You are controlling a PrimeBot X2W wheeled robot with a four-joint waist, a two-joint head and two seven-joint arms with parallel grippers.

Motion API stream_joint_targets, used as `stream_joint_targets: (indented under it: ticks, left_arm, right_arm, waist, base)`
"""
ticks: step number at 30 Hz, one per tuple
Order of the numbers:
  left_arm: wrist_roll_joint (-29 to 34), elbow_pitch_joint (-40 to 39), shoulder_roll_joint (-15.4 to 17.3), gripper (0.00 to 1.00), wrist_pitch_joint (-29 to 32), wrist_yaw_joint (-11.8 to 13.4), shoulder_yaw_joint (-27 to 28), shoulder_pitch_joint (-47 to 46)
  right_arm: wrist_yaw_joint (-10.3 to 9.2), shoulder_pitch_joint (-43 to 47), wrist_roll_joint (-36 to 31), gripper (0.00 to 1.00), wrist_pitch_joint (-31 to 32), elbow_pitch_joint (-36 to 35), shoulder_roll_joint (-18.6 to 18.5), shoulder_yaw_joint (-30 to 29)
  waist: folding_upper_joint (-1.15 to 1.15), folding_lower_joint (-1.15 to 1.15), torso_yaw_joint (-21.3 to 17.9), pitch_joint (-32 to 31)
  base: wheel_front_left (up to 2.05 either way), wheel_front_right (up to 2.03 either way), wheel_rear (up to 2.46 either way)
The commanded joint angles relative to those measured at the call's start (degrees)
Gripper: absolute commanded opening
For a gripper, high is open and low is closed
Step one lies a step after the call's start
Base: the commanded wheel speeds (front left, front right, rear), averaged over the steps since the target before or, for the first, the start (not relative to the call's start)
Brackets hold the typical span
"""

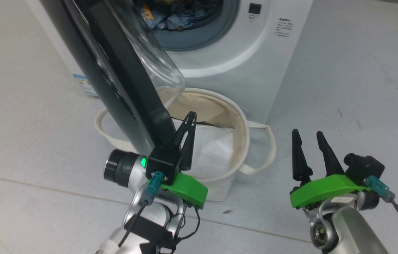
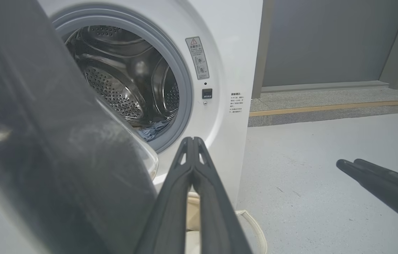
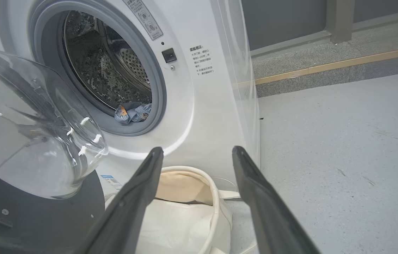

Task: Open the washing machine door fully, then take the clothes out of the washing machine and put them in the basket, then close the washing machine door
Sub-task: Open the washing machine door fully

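The white washing machine (image 1: 241, 53) stands at the top, and its black-rimmed door (image 1: 114, 77) with the clear glass bowl (image 3: 33, 123) swings out towards me. Light blue printed clothes (image 1: 174, 16) lie at the bottom of the drum, also seen as clothes (image 3: 133, 112) past the grey seal. The cream basket (image 1: 236, 116) sits on the floor under the opening, partly behind the door. My left gripper (image 1: 191, 118) is shut and empty, its tips just right of the door's lower edge, above the basket. My right gripper (image 1: 308, 135) hangs open over the floor right of the basket.
A white folded sheet (image 1: 213, 148) lies inside the basket. Grey floor (image 1: 354, 88) spreads to the right of the washing machine. A raised kerb with a yellow strip (image 3: 343, 63) runs along the wall behind.
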Motion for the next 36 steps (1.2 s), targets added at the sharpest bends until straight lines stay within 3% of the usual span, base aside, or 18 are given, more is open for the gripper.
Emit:
stream_joint_targets:
  ticks: [1,11,19,27,36]
  left_arm:
    - [0.2,-1.1,1.1,0.0,0.0,1.1,2.7,-0.4]
    - [-0.6,-3.5,1.5,0.0,0.3,3.0,2.5,3.6]
    - [-2.3,-3.5,3.4,0.0,0.5,4.5,5.3,5.2]
    - [-5.6,-1.3,8.0,0.0,0.0,5.6,12.3,4.8]
    - [-10.8,3.2,15.3,0.0,-2.6,5.2,22.3,3.6]
  right_arm:
    - [0.02,-1.7,0.1,1.0,-0.7,-1.6,0.6,1.2]
    - [0.02,-1.1,-0.8,1.0,-0.7,-0.1,0.6,1.3]
    - [0.02,-0.3,-0.7,1.0,-0.7,0.7,0.6,2.4]
    - [0.02,0.7,-0.6,1.0,-0.7,1.1,0.6,2.7]
    - [0.02,0.7,-1.7,1.0,-0.7,1.2,0.6,1.8]
  waist:
    - [0.0,0.0,1.1,-0.3]
    - [0.0,0.0,10.3,-1.8]
    - [0.0,0.0,16.2,-3.7]
    - [0.0,0.0,16.9,-4.7]
    - [0.0,0.0,14.4,-2.8]
  base:
    - [0.0,0.0,0.0]
    - [0.0,0.0,0.0]
    - [0.0,0.0,0.0]
    - [0.0,0.0,0.0]
    - [0.0,0.0,0.0]
